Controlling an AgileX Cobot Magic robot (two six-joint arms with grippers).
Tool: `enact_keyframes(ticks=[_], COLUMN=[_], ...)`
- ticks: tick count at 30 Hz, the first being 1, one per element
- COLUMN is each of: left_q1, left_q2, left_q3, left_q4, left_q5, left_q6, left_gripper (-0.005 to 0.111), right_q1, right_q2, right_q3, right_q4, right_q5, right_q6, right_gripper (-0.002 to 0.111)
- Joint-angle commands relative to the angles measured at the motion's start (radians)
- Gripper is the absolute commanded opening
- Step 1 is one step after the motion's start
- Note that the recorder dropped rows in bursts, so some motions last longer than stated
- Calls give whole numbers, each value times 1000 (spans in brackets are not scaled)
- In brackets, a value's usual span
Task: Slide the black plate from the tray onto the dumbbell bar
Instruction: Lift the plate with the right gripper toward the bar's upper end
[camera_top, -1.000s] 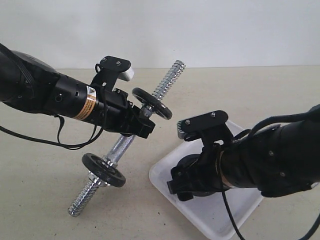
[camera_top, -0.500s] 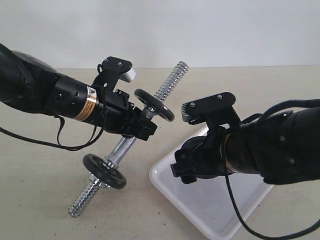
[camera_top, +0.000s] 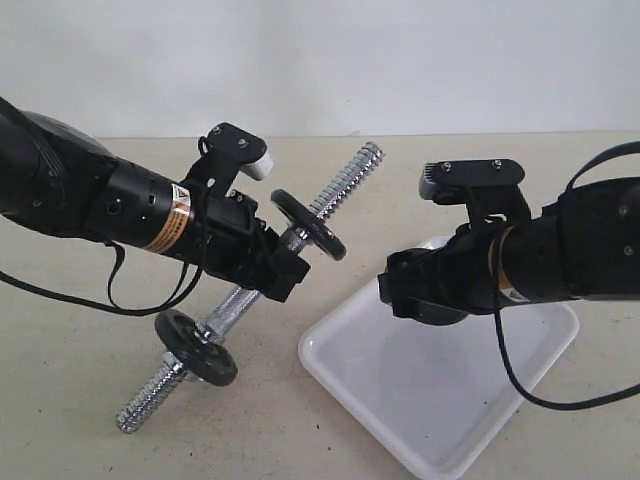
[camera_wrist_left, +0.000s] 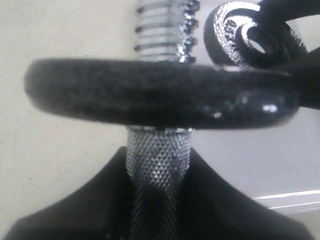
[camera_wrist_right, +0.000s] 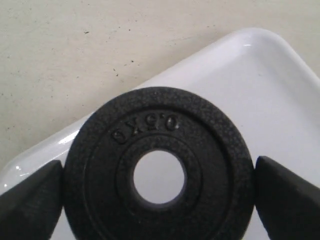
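ok so closest to the camera is the white tray (camera_top: 440, 400), sitting on the beige counter (camera_top: 80, 400) with nothing lying in it. Just left of it the dumbbell bar (camera_top: 340, 185) sits at a steep tilt, its lower threaded end down by the counter (can't tell if it actually touches), with the lower disc (camera_top: 196, 347) just above that end. Above the tray's far side the right tool (camera_top: 420, 297) has its jaws spread wide, one finger on each side of the black plate (camera_wrist_right: 150, 125), gripping it by the rim. The plate is held clear of the tray, centre hole unblocked. Further back the left tool (camera_top: 283, 268) is clamped narrow on the bar's knurled middle, just below the upper disc (camera_top: 307, 225). The upper threaded end pokes up past it, near the plate but apart from it.
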Motion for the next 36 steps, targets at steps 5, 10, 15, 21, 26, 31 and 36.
enact_keyframes(ticks=[5, 10, 15, 21, 26, 31, 36], left_q1=[3, 3, 3, 3, 3, 3, 3], left_q2=[-58, -60, -61, -109, -150, -163, -163], left_q3=[10, 30, 39, 41, 47, 47, 79], left_q4=[-37, -37, -37, -37, -37, -37, -37], left_q5=[10, 45, 59, 91, 91, 87, 89], left_q6=[64, 80, 93, 97, 112, 118, 167], left_gripper=[4, 4, 4, 4, 4, 4, 4], right_q1=[-72, -129, -237, -350, -429, -443, -443], right_q2=[-20, -20, -20, -20, -20, -20, -20], right_q3=[-14, -14, -14, -14, -16, -16, -35], right_q4=[-9, -108, -327, -488, -467, -464, -458], right_q5=[-141, -252, -418, -505, -650, -702, -757], right_q6=[-5, 68, 289, 414, 412, 412, 412], right_gripper=[0, 0, 0, 0, 0, 0, 0])
